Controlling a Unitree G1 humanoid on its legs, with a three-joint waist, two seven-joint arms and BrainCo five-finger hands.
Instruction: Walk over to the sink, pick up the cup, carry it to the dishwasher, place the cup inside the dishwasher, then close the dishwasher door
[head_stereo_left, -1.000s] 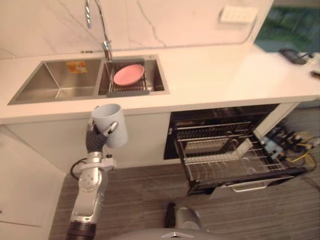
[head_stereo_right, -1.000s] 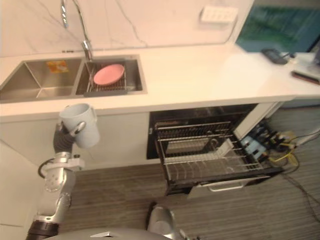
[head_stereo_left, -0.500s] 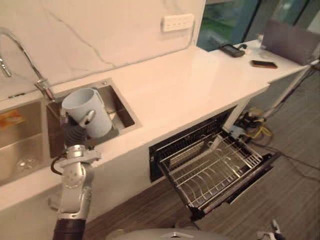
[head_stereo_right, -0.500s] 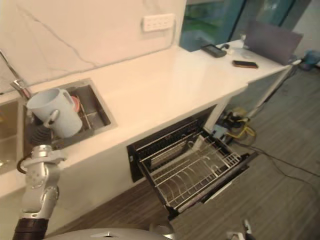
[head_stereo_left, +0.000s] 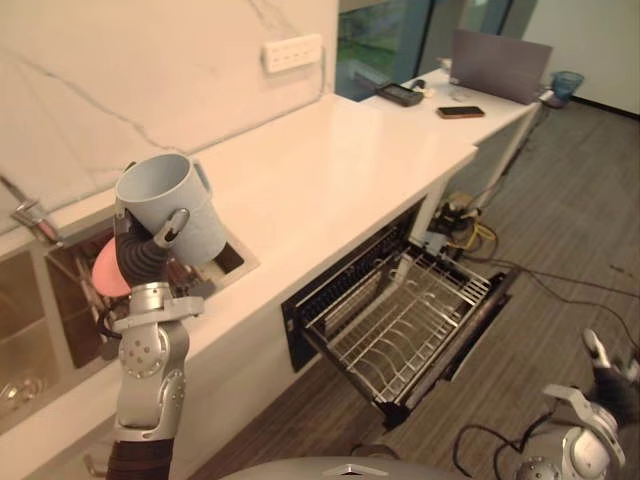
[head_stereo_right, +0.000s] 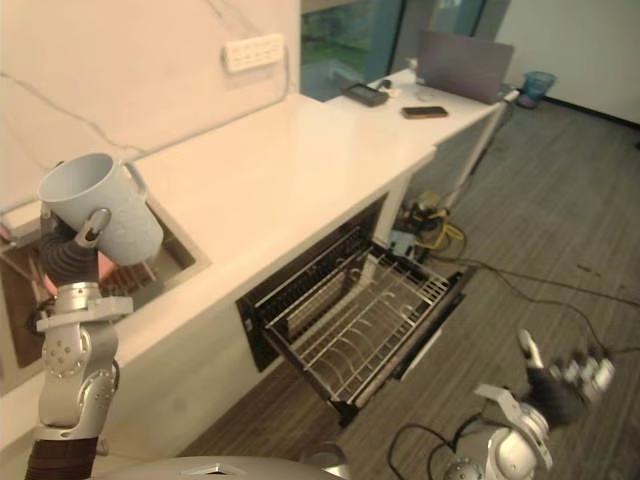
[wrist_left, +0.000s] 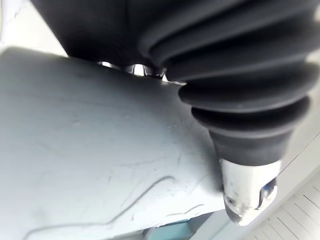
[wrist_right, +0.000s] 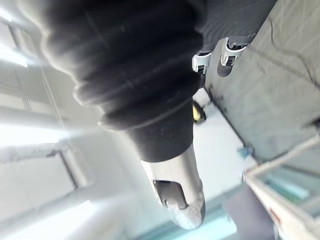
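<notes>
A pale blue cup (head_stereo_left: 165, 208) with a handle is tilted above the counter's edge beside the sink (head_stereo_left: 40, 310), mouth up and leaning left. My left hand (head_stereo_left: 140, 258) is shut on it from below, thumb against its side. In the left wrist view the cup's wall (wrist_left: 100, 150) lies right against the thumb (wrist_left: 246, 197). The dishwasher (head_stereo_left: 400, 320) stands open under the counter to the right, its door down and its wire rack (head_stereo_right: 355, 320) pulled out with nothing in it. My right hand (head_stereo_right: 560, 385) hangs low at the lower right over the floor, fingers relaxed, holding nothing.
A pink plate (head_stereo_left: 105, 270) lies in the sink behind the cup. The white counter (head_stereo_left: 330, 160) runs to the far right, where a laptop (head_stereo_left: 500, 65), a phone (head_stereo_left: 461, 111) and a dark device (head_stereo_left: 405, 94) lie. Cables (head_stereo_left: 465, 225) trail over the grey floor past the dishwasher.
The whole picture has swung to the right, so the camera has moved. The cup stays up in my left hand. My right hand has come into view at the lower right.
</notes>
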